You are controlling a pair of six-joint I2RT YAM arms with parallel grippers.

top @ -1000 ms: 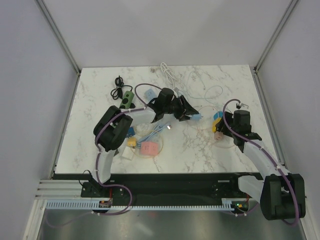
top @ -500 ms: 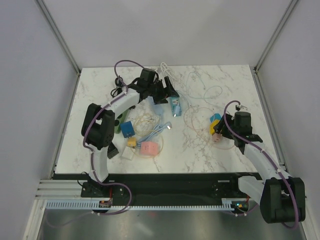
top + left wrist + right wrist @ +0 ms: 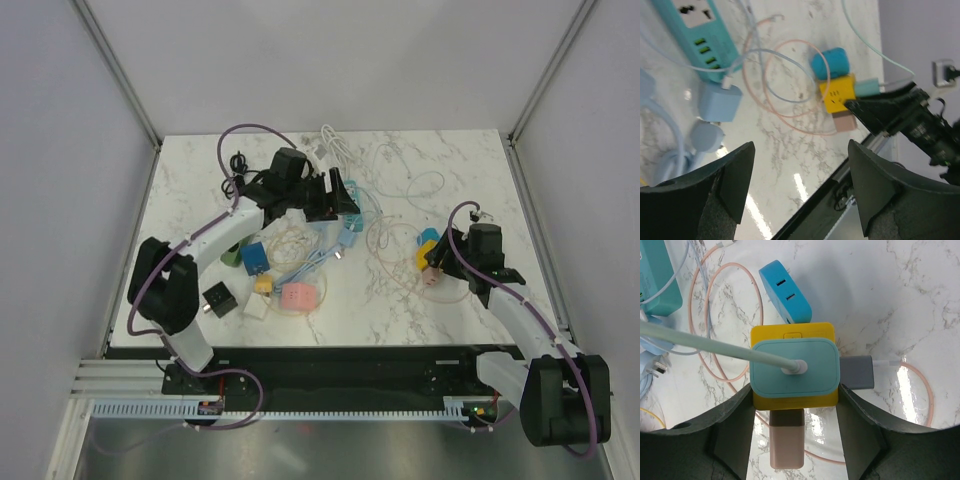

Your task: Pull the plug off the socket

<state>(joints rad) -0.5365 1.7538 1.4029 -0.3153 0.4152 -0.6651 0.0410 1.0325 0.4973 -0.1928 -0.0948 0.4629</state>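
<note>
Okay, right end effector (image 3: pixel 795 390) is clenched on the yellow socket cube (image 3: pixel 792 331), one finger pressed to each side of it. The cube is on the right part of the marble table (image 3: pixel 450 160), low against the surface. The mint plug (image 3: pixel 794 365) sits fully seated in the cube's top face, and its mint cable (image 3: pixel 700 342) runs off to the upper left in the right wrist view. A grey plug (image 3: pixel 856 372) is in the cube's right face, with a thin pink lead. A pink plug (image 3: pixel 786 445) sticks out of the side nearest the camera. The blue adapter (image 3: pixel 785 291) lies just beside the cube on its far side, prong slots up. A pink cable loop (image 3: pixel 710 325) circles on the table left of the cube.

Left end effector (image 3: pixel 800 150) is released, fingers wide apart, nothing between them. It hangs above the middle-back of the table, near the teal power strip (image 3: pixel 700 35) and well apart from the cube. A light blue charger (image 3: pixel 717 102) lies beside the strip's end, a white lead plugged into it. Near the front left of the table are a pink cube (image 3: pixel 297 295), a blue cube (image 3: pixel 254 258) and a black cube (image 3: pixel 217 298).
</note>
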